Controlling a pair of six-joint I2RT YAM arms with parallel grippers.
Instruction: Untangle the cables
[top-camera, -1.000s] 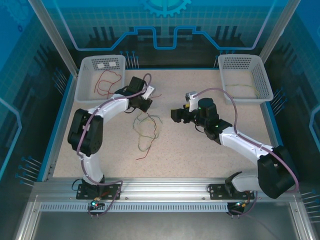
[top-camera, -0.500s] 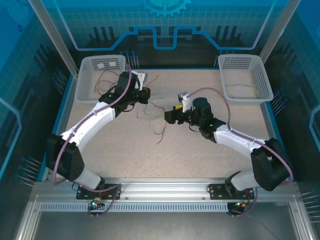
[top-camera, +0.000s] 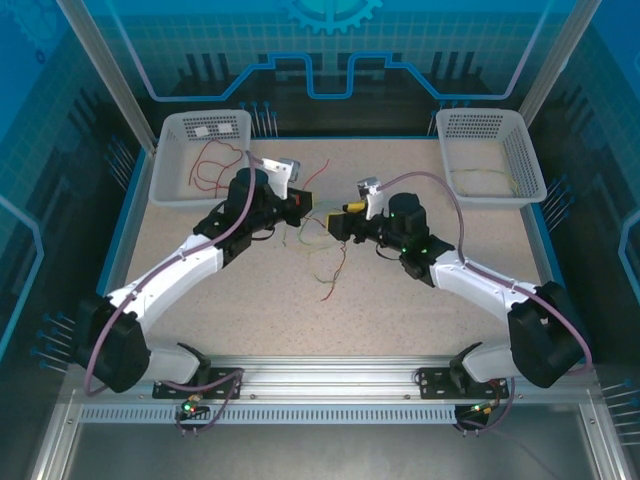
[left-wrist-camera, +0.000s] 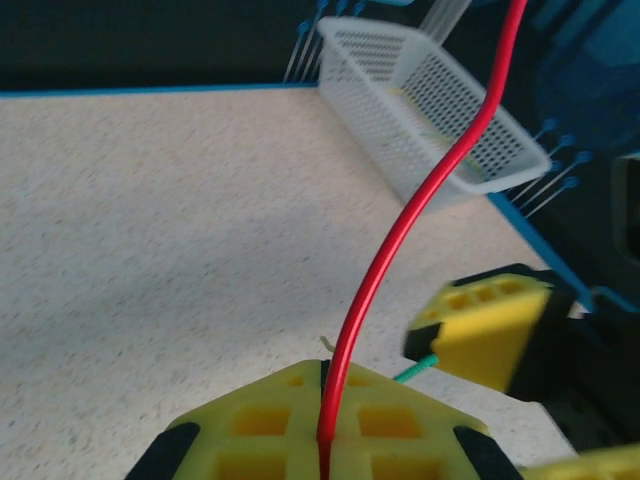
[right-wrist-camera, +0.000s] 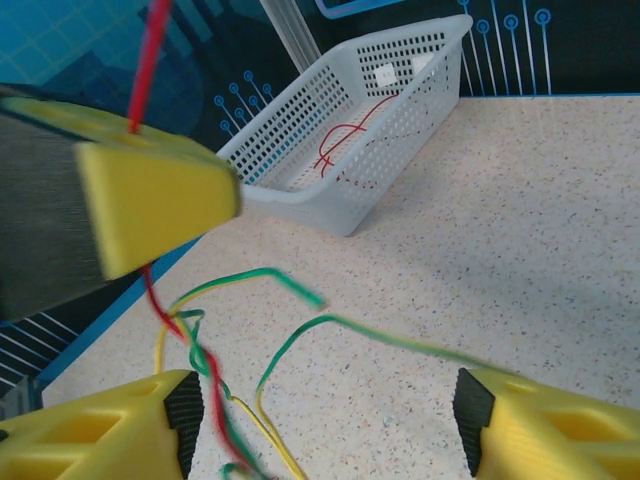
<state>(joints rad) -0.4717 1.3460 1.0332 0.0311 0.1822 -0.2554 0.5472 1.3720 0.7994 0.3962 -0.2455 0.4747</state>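
Two white, jointed robot arms reach inward until their black wrists nearly meet. The left arm stretches long and low, angled rightward. Its yellow-padded left gripper has its pads pressed together, pinching a thin red wire. The right arm bends at the elbow and angles leftward. Its yellow-padded right gripper holds its fingers spread wide apart.

2 white perforated plastic baskets at far corners of tabletop: L basket w/ small white label on its inner back wall, R basket opp. Both sit on speckled beige tabletop, blue border round it. Aluminium rail along near edge, slanted alu posts at back. Blue backdrop w/ gear graphic behind.
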